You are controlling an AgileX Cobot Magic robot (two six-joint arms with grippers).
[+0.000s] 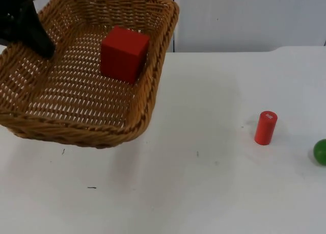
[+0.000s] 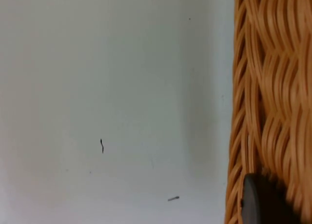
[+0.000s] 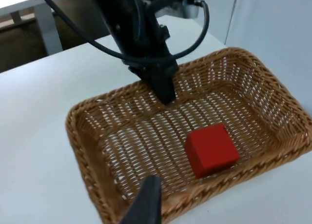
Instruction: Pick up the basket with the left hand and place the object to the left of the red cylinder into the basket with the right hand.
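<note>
My left gripper (image 1: 39, 39) is shut on the left rim of a woven wicker basket (image 1: 164, 50) and holds it above the table, at the upper left of the top view. A red cube (image 1: 124, 53) lies inside the basket, near its right wall. The red cylinder (image 1: 265, 127) stands upright on the table far to the right. In the right wrist view the cube (image 3: 211, 150) rests on the basket (image 3: 83, 146) floor, and the left gripper (image 3: 163, 90) clamps the far rim. My right gripper (image 3: 146, 207) is out of the top view. The left wrist view has the basket wall (image 2: 265, 87) beside a fingertip (image 2: 258, 204).
A green round object (image 1: 320, 151) sits at the table's right edge, right of the cylinder. The grey partition wall (image 1: 244, 20) closes the back. Small dark marks (image 1: 91, 187) dot the white table top (image 1: 193, 193) in front of the basket.
</note>
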